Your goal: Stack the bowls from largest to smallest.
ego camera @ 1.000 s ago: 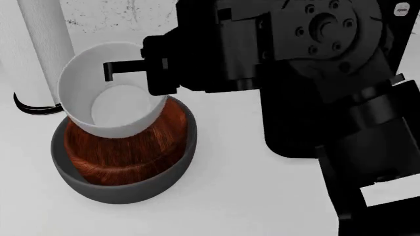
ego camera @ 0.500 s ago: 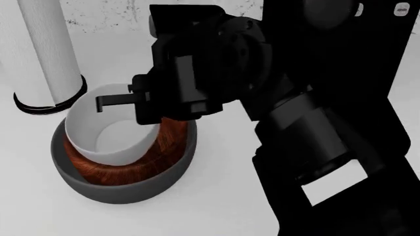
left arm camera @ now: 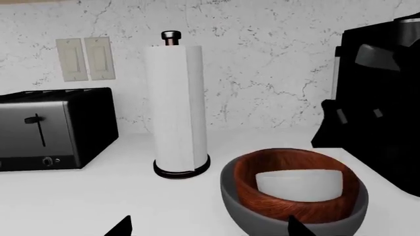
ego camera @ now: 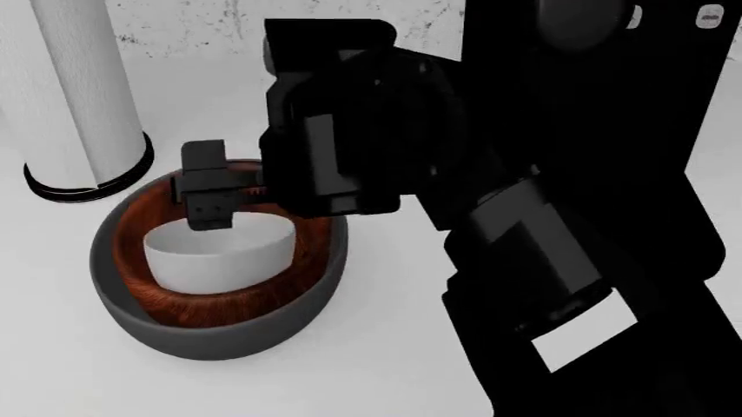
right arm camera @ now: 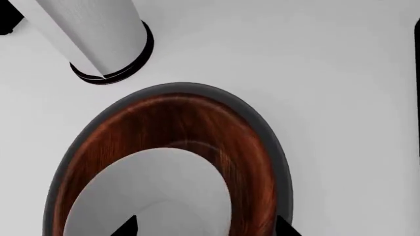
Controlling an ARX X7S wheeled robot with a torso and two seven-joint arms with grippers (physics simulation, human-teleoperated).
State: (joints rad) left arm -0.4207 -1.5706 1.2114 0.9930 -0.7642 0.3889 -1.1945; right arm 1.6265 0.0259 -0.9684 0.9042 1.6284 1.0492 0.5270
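Right now the small, deep plain white bowl [ego camera: 217, 254] sits down inside the reddish-brown wood-grain bowl [ego camera: 295, 252], which itself rests in the large dark grey bowl [ego camera: 221, 334], all three nested on the white counter [ego camera: 383, 365]. The right gripper [ego camera: 207, 198] hangs just above the far rim of the white bowl; its jaws stand apart and hold nothing, the wrist camera showing both dark tips [right arm camera: 125, 227] spread wide on either side of the bowl below. Of the left gripper [left arm camera: 206, 228] only two black fingertips [left arm camera: 120, 227] show, spread wide with nothing between them, on the near side of the stack. Just far-left of the stack stands a tall white paper-towel roll on a black base ring [left arm camera: 176, 105], and further left a black and silver toaster [left arm camera: 56, 129] sits against the speckled wall [left arm camera: 262, 59].
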